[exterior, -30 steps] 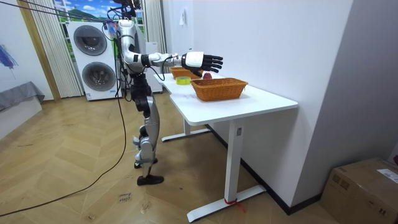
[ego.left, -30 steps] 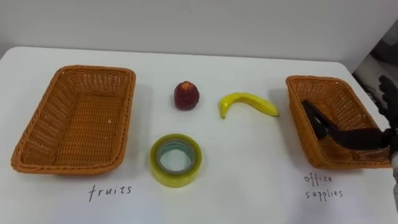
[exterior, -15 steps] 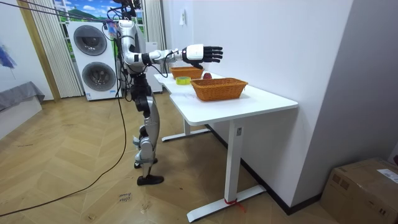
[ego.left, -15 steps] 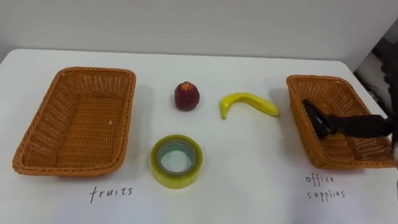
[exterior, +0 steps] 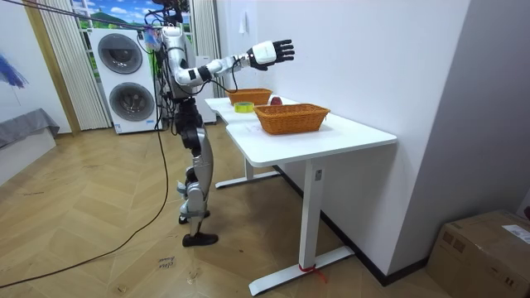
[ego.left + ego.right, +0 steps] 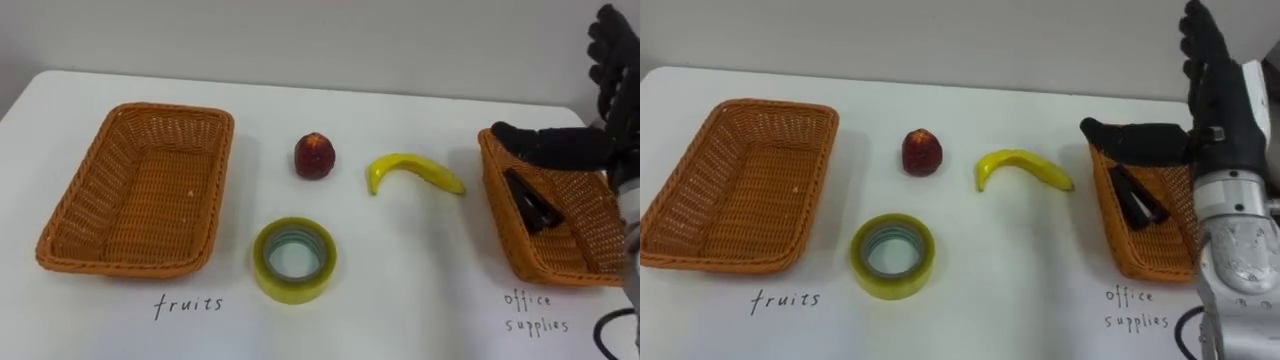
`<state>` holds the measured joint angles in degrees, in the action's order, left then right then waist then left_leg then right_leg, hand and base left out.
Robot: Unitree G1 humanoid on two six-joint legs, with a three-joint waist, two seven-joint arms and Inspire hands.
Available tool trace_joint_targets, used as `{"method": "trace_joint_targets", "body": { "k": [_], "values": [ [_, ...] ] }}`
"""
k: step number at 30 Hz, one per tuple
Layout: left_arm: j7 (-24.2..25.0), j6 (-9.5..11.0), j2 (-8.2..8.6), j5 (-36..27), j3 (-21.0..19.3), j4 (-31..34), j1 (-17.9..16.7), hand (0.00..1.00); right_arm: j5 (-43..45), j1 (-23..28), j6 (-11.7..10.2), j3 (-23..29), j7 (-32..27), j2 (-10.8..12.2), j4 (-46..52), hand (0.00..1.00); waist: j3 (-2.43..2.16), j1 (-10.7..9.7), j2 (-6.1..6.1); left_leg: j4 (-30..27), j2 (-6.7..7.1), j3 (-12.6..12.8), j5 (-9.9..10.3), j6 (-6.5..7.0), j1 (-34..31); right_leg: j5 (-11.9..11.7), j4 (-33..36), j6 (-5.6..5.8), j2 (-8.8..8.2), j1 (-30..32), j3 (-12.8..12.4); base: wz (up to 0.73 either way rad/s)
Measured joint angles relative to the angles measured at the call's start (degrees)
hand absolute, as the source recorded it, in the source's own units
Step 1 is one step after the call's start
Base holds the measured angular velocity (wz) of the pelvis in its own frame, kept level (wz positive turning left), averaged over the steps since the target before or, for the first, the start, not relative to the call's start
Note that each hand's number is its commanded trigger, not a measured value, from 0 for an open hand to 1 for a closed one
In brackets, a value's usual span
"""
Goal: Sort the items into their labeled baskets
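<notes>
Ok so the robot's right hand [image 6: 1225, 112] is up in the upper right of the frame, fingers spread wide and pointing up, thumb sticking out toward the left. It's holding nothing and hangs above the right-hand rectangular brown wicker basket [image 6: 530, 262]. That basket sits at the right edge and has a long black object [image 6: 530, 200] lying inside it (too dark for me to say what it actually is).

Everything else is out on the white table [image 6: 420, 270]. The small dark-red round fruit [image 6: 314, 155] is upper middle. The curved yellow banana [image 6: 412, 170] lies just to its right, its far tip near the right basket's rim but not touching it. The yellowish-green roll of tape [image 6: 293, 290] lies flat in the lower middle, below the red fruit and well apart from both baskets. The other rectangular brown wicker basket [image 6: 140, 200] takes up the left side with nothing in it.

There's a handwritten label [image 6: 188, 303] on the tabletop under the left basket and another handwritten label [image 6: 535, 312] under the right one.

In the room view the robot stands upright at the far end of the table, toward the upper left of the frame. Its right arm is raised and stretched out over the tabletop, palm open. Two stacked white washing machines [image 5: 124, 79] are behind it.
</notes>
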<state>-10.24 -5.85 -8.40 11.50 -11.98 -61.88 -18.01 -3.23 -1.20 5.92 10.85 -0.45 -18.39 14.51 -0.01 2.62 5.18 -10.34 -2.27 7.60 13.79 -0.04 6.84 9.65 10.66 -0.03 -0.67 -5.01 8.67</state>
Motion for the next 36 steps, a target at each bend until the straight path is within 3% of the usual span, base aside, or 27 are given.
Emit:
{"method": "trace_joint_targets", "body": {
  "k": [7, 9, 17, 26, 36],
  "values": [
    [0.68, -0.75, 0.26, -0.02, 1.68, 0.08, 0.84, 0.0, -0.95, -2.34, -0.01, -5.76, 3.28, 1.45, 0.15, 0.0, -0.16, 1.42, -0.88, -0.13, -0.06, -0.56, 0.01, -0.01, -0.79, 0.0, -0.06, 0.0, -0.07, 0.11, 1.07, 0.07],
    [0.73, -1.64, 0.15, 0.0, 1.66, 0.05, 2.06, 0.0, -0.53, -2.34, 0.32, -8.07, 3.56, 1.72, 0.18, 0.0, -0.42, 2.33, -0.62, -0.19, -0.06, -0.71, -0.03, -0.07, -1.17, 0.0, -0.07, 0.0, -0.05, 0.36, 1.13, 0.04],
    [0.79, -3.02, 0.15, -0.01, 1.91, 0.06, 3.66, 0.0, -0.14, -2.33, 3.53, -13.77, 8.97, 2.69, -0.02, 0.0, -0.51, 4.1, 0.12, -0.17, 0.0, -1.35, -0.03, -0.06, -1.24, 0.0, -0.06, 0.0, -0.08, 0.23, 1.82, 0.02],
    [0.79, -3.37, 0.15, -0.01, 4.28, 0.05, 5.22, 0.0, 0.32, -2.33, 3.67, -14.6, 11.41, 3.66, -0.57, 0.0, -0.08, 4.33, -0.09, -0.05, 0.01, -1.72, -0.03, -0.06, -1.44, -0.01, -0.12, 0.01, -0.13, 0.25, 2.57, 0.02],
    [-0.42, -3.71, -0.08, 0.0, 6.66, 0.25, 5.54, 0.0, 0.3, -2.34, 4.16, -18.66, 12.04, 3.93, -2.45, 0.0, 0.0, 4.71, 0.15, -0.57, 0.07, -1.86, -0.1, 0.01, -2.31, -0.01, -0.1, 0.0, -0.25, 0.95, 2.69, 0.0]
  ]
}}
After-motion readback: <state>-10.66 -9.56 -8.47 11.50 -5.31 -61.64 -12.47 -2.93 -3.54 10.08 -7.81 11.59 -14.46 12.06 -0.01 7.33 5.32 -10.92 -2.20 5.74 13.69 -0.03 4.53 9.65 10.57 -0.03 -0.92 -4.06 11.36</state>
